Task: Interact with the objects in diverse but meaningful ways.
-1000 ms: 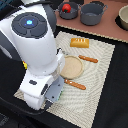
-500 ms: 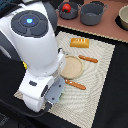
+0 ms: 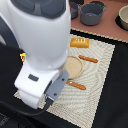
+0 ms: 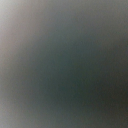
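Observation:
In the exterior view my white arm fills the left half, and its hand hangs low over the near left corner of the woven placemat. The fingers are hidden under the hand, so their state does not show. An orange-yellow bread loaf lies at the mat's far edge. A grey two-handled pot stands behind it on the brown surface. A small yellow piece, possibly the butter block, peeks out beside the arm on the exterior view's left. The wrist view is a dark grey blur with nothing legible.
A round tan plate sits mid-mat, partly covered by my arm. Two wooden-handled cutlery pieces lie on either side of it. A second dark pot and a pale bowl stand at the back.

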